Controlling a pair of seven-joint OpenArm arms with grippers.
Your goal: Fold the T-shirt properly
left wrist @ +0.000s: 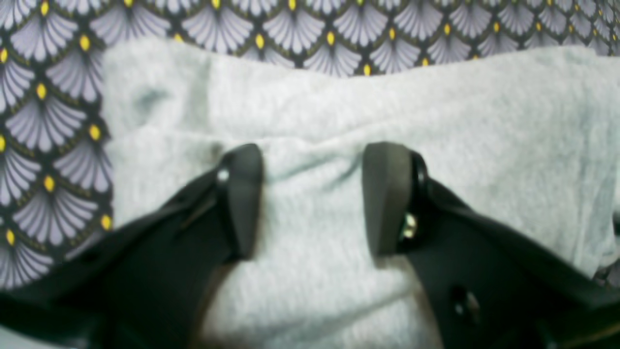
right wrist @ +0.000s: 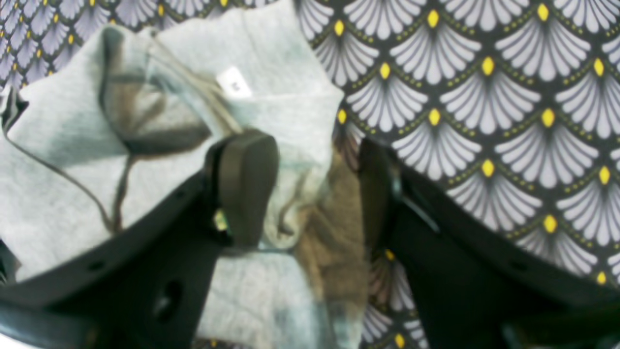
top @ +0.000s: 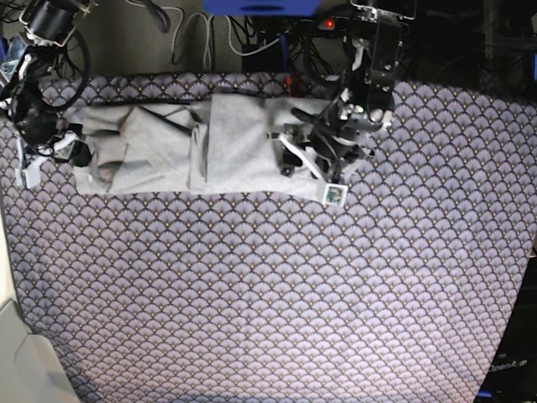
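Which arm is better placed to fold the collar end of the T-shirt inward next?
Probably the right. Its open tool straddles the T-shirt edge right beside the dark collar. The left tool, also open, sits over plain fabric at the opposite end.

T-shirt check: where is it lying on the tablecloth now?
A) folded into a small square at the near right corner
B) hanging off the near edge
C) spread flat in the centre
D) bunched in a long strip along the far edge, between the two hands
D: in the base view the T-shirt lies as a rumpled band at the far side of the tablecloth, with the right hand at one end and the left hand at the other.
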